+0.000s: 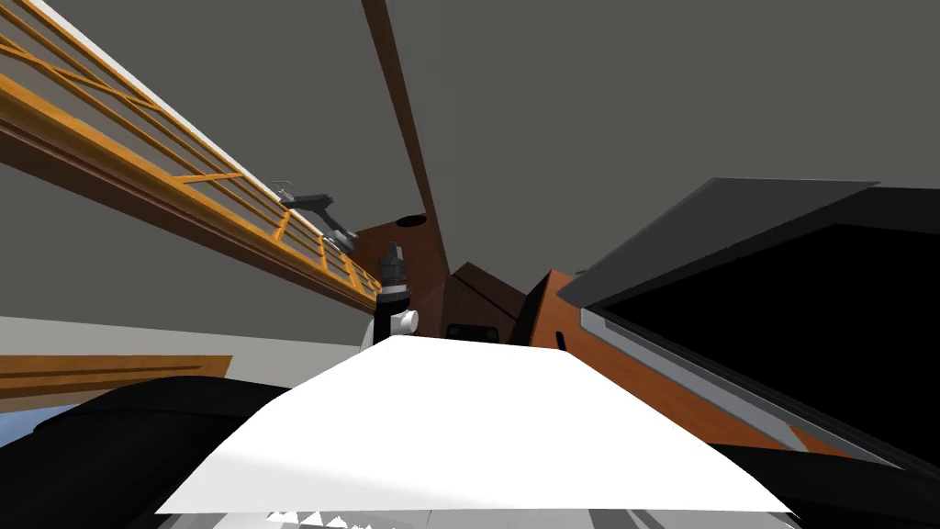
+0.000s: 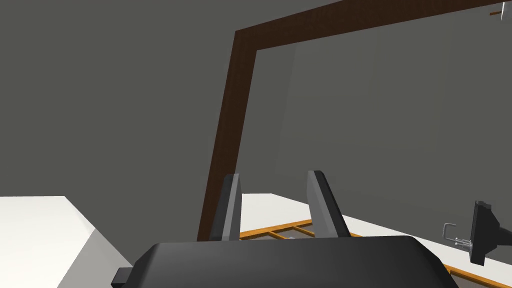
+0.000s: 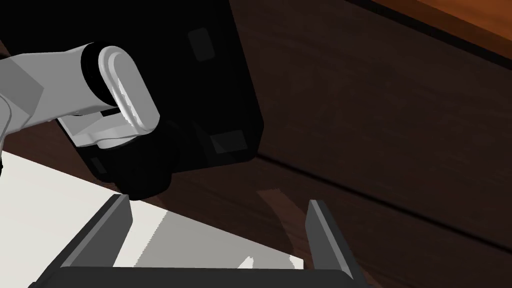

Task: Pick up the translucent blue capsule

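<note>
My left arm (image 1: pixel 392 268) is raised just above my chest, in front of brown wooden furniture (image 1: pixel 477 294). In the left wrist view my left gripper (image 2: pixel 276 192) points at a grey wall with a dark brown frame (image 2: pixel 225 125). Its fingers (image 2: pixel 231 205) stand a narrow gap apart with nothing between them. My right gripper (image 3: pixel 220 215) is open and empty, close to dark brown wooden panels (image 3: pixel 380 125) and a white flat surface (image 3: pixel 60 195).
An orange wooden lattice (image 1: pixel 184 174) slants across the left, with a small grey fixture (image 1: pixel 312 204) at its end; that fixture (image 2: pixel 482 232) also appears beside my left gripper. A dark grey slab (image 1: pixel 716 230) over a black area (image 1: pixel 808 312) lies to the right.
</note>
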Robot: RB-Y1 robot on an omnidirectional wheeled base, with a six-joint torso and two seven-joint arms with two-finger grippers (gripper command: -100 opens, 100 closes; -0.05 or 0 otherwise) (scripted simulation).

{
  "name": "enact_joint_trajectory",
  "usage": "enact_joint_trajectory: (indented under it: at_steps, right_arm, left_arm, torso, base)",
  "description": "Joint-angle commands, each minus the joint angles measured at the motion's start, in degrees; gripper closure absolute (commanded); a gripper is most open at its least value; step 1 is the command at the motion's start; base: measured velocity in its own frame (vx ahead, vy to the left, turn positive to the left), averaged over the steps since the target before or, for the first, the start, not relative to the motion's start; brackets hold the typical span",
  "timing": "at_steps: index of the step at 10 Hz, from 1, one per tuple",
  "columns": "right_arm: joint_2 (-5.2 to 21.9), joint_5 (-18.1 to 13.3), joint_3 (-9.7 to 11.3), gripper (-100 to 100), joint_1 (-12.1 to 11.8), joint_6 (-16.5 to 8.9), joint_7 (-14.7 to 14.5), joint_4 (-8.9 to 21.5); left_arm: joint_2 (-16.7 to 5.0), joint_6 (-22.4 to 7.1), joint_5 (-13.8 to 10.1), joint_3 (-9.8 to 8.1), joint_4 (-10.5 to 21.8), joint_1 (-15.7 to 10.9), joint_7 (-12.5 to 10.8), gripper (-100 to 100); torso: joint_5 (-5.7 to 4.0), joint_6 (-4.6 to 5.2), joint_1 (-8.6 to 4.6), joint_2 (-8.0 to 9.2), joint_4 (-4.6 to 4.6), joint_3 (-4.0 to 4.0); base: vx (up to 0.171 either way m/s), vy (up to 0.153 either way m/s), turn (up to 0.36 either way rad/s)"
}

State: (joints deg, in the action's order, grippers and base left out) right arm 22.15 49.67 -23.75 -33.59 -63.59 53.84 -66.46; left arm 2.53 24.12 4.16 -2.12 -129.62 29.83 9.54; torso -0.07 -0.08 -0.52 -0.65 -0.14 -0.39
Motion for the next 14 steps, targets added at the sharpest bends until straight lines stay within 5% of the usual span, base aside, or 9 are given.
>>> enact_joint_trajectory:
  at_steps: [1,5,14]
  right_arm:
    - [0.1,0.7,-1.2,-100,0.8,0.4,-0.2,0.3]
    - [0.6,1.9,-3.3,-100,3.0,1.7,-0.8,0.3]
    - [0.7,2.0,-3.5,-100,3.7,2.1,-0.9,0.2]
  left_arm:
    - [0.0,0.0,0.0,0.00,0.0,0.0,0.0,0]
    - [0.0,0.0,0.0,0.00,0.0,0.0,0.0,0]
    - [0.0,0.0,0.0,0.01,0.0,0.0,0.0,0]
  torso:
    - [0.00,0.00,0.00,0.00,0.00,0.00]
    - [-0.04,0.00,-0.17,0.00,0.00,0.00]
    - [0.10,0.06,0.58,0.65,0.12,0.35]
  base:
    - [0.168,-0.135,0.085]
    - [0.147,-0.140,0.095]
    - [0.018,0.001,0.000]
